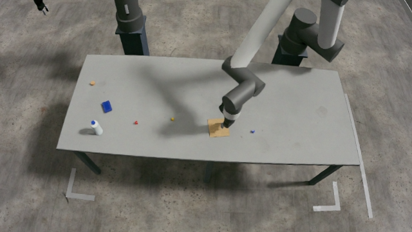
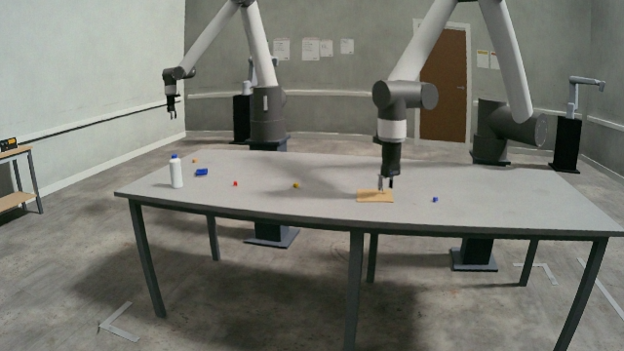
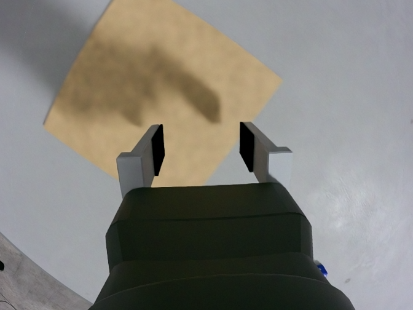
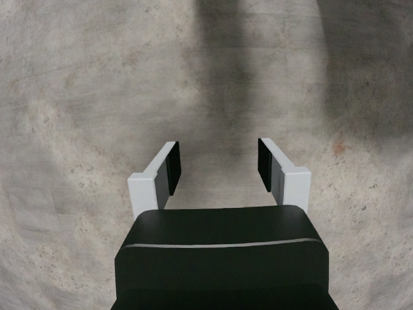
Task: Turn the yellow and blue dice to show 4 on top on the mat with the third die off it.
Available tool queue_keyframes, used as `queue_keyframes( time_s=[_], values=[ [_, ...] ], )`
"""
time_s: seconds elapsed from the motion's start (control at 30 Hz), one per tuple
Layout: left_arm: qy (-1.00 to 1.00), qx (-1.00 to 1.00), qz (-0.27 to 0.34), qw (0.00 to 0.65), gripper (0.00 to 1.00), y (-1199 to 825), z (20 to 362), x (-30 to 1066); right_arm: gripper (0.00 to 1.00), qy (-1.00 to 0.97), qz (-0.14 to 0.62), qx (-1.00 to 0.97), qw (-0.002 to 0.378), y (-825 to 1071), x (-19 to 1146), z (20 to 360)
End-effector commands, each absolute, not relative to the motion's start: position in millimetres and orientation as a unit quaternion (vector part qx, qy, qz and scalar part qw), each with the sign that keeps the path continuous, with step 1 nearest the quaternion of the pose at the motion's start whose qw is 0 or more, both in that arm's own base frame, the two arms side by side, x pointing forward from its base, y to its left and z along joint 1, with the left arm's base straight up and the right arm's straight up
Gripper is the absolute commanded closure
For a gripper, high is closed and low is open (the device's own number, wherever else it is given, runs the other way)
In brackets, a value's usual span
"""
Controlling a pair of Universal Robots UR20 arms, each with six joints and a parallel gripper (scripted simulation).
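The yellow die (image 1: 172,119) (image 2: 295,185) lies on the table, left of the tan mat (image 1: 214,133) (image 2: 363,197) (image 3: 246,66). The blue die (image 1: 252,131) (image 2: 435,199) (image 3: 322,270) lies right of the mat, partly hidden by the gripper body in the left wrist view. The red die (image 1: 136,122) (image 2: 235,183) lies further left, off the mat. Top numbers are too small to read. My left gripper (image 2: 385,183) (image 3: 201,138) is open and empty above the mat. My right gripper (image 4: 219,156) (image 2: 173,115) is open and empty, far left beyond the table, over the floor.
A white bottle (image 1: 97,128) (image 2: 175,174) with a blue cap stands near the table's left end. A blue box (image 1: 107,106) (image 2: 201,172) and a small orange object (image 1: 93,83) (image 2: 195,160) lie behind it. The left arm reaches over the table from the back.
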State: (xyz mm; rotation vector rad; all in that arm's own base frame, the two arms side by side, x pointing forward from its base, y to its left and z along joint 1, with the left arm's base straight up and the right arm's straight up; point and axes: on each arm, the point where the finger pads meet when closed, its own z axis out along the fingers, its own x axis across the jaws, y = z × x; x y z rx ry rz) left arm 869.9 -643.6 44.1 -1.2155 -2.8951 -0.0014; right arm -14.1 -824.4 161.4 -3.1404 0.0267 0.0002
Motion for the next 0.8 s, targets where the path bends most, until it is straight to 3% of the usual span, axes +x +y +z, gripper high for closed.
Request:
queue_keyframes(
  time_s=[0.0, 0.77],
  values=[
    [-0.922, -0.387, 0.000, 0.000, 0.00, -598.1, 45.5, 875.8, 0.00, 0.008, 0.000, -1.000, 0.000, -824.8, -14.0, 162.0],
    [-0.922, -0.387, 0.000, 0.000, 0.00, -484.0, 45.5, 888.9, 0.00, 0.008, 0.000, -1.000, 0.000, -824.8, -14.0, 162.0]
  ],
)
